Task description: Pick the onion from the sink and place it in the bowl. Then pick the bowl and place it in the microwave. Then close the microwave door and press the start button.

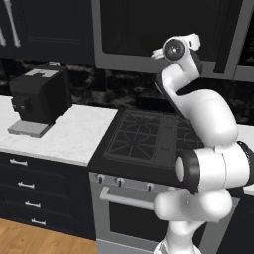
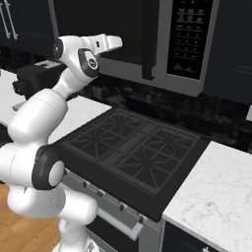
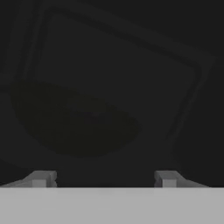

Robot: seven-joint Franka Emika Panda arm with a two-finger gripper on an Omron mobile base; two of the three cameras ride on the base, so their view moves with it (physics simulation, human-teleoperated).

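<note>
A white marble bench (image 1: 74,131) runs either side of a black gas cooktop (image 2: 133,155) with cast grates, set over a steel oven (image 1: 124,211) with a row of knobs. Above it hangs the grey built-in microwave (image 2: 167,74), its dark control panel (image 2: 189,37) at right and its large dark-glass microwave door (image 2: 123,34) seemingly shut. The white robot arm (image 1: 208,149) reaches up toward that door. A boxy black coffee machine (image 1: 39,94) stands on the bench at left. In the hand view the fingers (image 3: 41,178) stand well apart with nothing between them, facing the dim glass; behind it a dark rounded shape, possibly the wooden bowl (image 3: 76,124), is barely discernible.
</note>
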